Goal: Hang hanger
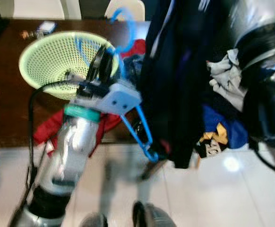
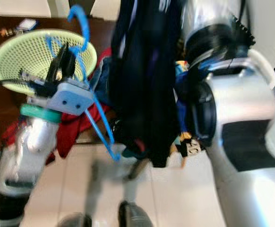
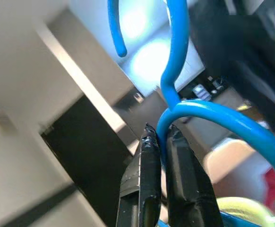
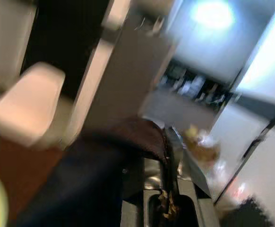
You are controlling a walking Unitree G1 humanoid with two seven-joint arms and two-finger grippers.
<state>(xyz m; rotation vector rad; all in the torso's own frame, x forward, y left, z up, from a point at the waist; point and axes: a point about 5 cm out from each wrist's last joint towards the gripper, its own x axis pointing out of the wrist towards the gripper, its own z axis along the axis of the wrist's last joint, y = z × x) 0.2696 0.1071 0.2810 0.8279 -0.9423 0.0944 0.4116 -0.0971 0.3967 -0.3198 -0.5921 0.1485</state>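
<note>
Hanger [image 1: 138, 124]: blue plastic, held upright in front of the robot, hook up, above the desk [image 1: 5, 94] edge and just beside the dark garment [image 1: 175, 80].
Left end effector [image 3: 160, 137]: fingers clamped tight on the hanger at base of its hook.
Right end effector [image 4: 168, 142]: raised w/ dark cloth hanging from it; fingers closed on the cloth.
Progress: hanger picked up and lifted; hook not yet on any rail, and a thin black rod visible at the right. Judged early-to-mid; carry + hooking left.
Nearby: green mesh basket [image 1: 57, 59] on desk, red cloth [image 1: 50, 125] at the edge, mixed clothes [image 1: 220, 111].
Labels/writing: none legible; frames blurred.
</note>
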